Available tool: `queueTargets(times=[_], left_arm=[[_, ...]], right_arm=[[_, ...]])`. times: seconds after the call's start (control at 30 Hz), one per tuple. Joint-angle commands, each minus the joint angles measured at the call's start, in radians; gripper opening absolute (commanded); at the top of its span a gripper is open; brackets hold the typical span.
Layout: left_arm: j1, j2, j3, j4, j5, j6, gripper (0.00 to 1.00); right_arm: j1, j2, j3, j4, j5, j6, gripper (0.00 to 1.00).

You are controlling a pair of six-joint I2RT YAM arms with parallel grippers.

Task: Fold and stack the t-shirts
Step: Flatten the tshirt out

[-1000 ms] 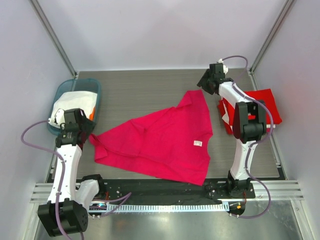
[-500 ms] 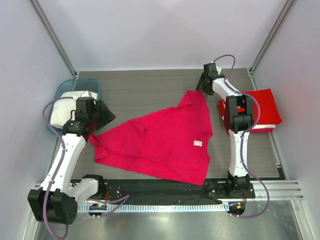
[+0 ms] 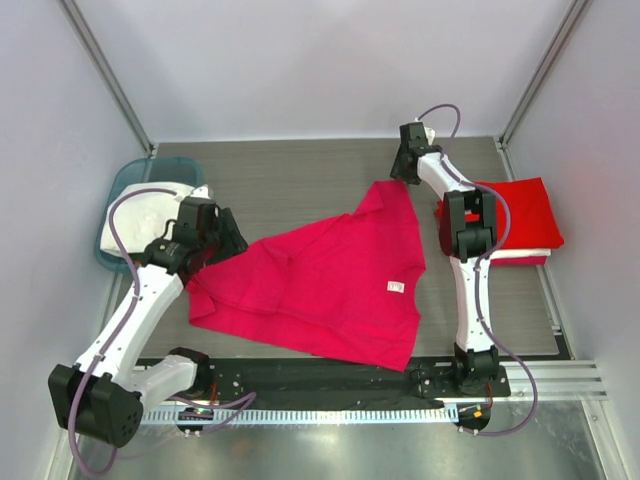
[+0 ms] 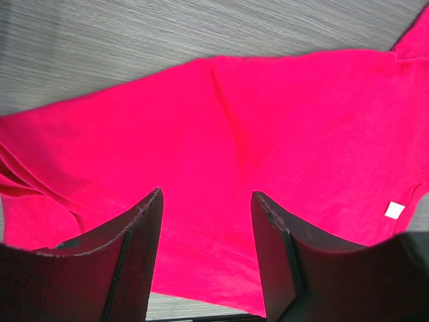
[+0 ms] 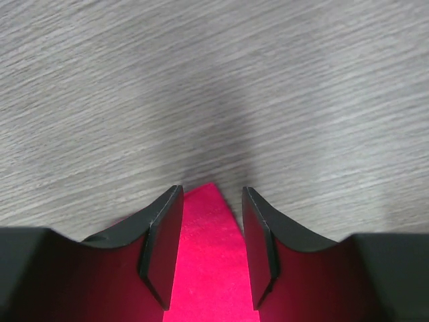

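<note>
- Lying spread across the middle of the tabletop is a pink t-shirt, mostly flat, with soft folds near its left end.
- One corner of the pink t-shirt points toward the far right of the tabletop, and its widest edge runs close to the near edge.
- A small white tag lies on the pink t-shirt, toward its right side.
- The left fingers hang over the left end of the pink t-shirt, near the bunched sleeve.
- In the left wrist view these fingers are spread apart and grasp nothing; the cloth shows flat below the gap between them.
- The right fingers sit at the far corner of the pink t-shirt, low over the tabletop.
- In the right wrist view they are released, one on each side of the pointed tip of cloth, which lies flat on the tabletop between them and is not pinched.
- A folded stack of red t-shirts rests at the right edge of the tabletop, apart from the pink t-shirt, with the right arm passing over its left part.
- A teal basket stands at the far left corner of the tabletop and holds a bundle of white cloth.
</note>
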Motion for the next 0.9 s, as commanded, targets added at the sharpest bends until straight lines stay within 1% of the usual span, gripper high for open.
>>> queueTargets(times=[0.0, 0.1, 0.13, 0.2, 0.23, 0.33, 0.6, 0.7, 0.73, 0.83, 0.87], left_arm=[[-0.009, -0.016, 0.029, -0.006, -0.028, 0.022, 0.56], [-0.013, 0.012, 0.031, -0.006, 0.000, 0.026, 0.57], [-0.012, 0.018, 0.029, -0.006, 0.001, 0.025, 0.57], [-0.015, 0.035, 0.025, -0.002, 0.012, 0.022, 0.59], [-0.016, 0.041, 0.023, 0.000, 0.015, 0.020, 0.59], [-0.027, 0.056, 0.017, 0.016, 0.034, 0.013, 0.60], [-0.103, 0.109, -0.001, 0.070, 0.060, -0.004, 0.62], [-0.146, 0.153, -0.001, 0.075, 0.046, 0.000, 0.64], [-0.160, 0.191, -0.001, 0.078, 0.046, 0.000, 0.64], [-0.231, 0.248, 0.009, 0.070, 0.003, 0.003, 0.64], [-0.251, 0.282, 0.014, 0.063, -0.044, 0.000, 0.64]], right_arm=[[0.017, 0.058, 0.041, -0.073, 0.017, -0.024, 0.46], [0.023, 0.070, 0.048, -0.079, 0.017, -0.026, 0.42], [0.023, 0.073, 0.052, -0.082, 0.022, -0.028, 0.37], [0.024, 0.070, 0.047, -0.090, 0.034, -0.029, 0.32], [0.024, 0.069, 0.044, -0.088, 0.046, -0.028, 0.21], [0.024, 0.053, 0.035, -0.090, 0.048, -0.040, 0.02], [0.009, -0.013, 0.026, -0.090, 0.046, -0.029, 0.01], [0.009, -0.048, 0.016, -0.087, 0.045, -0.024, 0.01], [0.009, -0.054, 0.013, -0.088, 0.045, -0.024, 0.01], [0.008, -0.074, -0.007, -0.088, 0.035, -0.017, 0.01], [0.009, -0.080, -0.017, -0.088, 0.031, -0.017, 0.01]])
